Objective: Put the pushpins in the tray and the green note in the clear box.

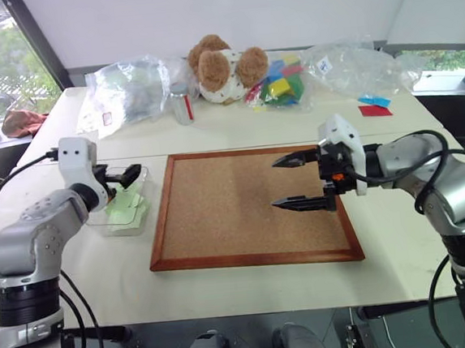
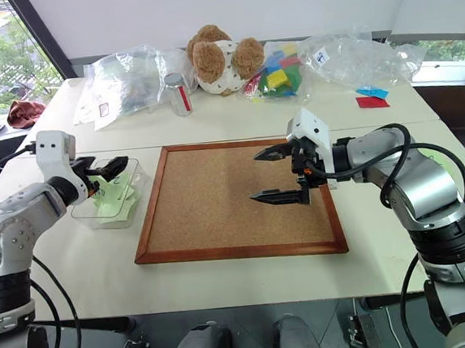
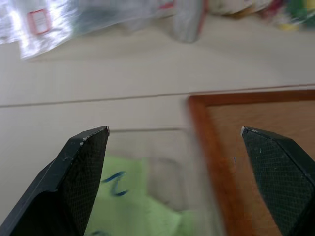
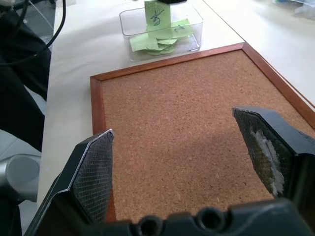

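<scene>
Left of the corkboard (image 1: 247, 205) stands the clear box (image 1: 116, 223), holding several pale green slips. One green note (image 4: 157, 13) with a dark scribble stands nearly upright in it, right under my left gripper (image 1: 128, 176). That gripper hovers open over the box with nothing between its fingers (image 3: 83, 162); another scribbled note (image 3: 123, 196) lies below them. My right gripper (image 1: 274, 184) hangs open and empty above the right half of the corkboard, pointing left. The pushpins and the tray are out of view.
At the back of the table sit a teddy bear (image 1: 221, 67), a metal can (image 1: 181, 103), crumpled see-through bags (image 1: 127, 89) and bright toy blocks (image 1: 278, 84). Red and blue flat pieces (image 1: 375, 106) lie at the back right.
</scene>
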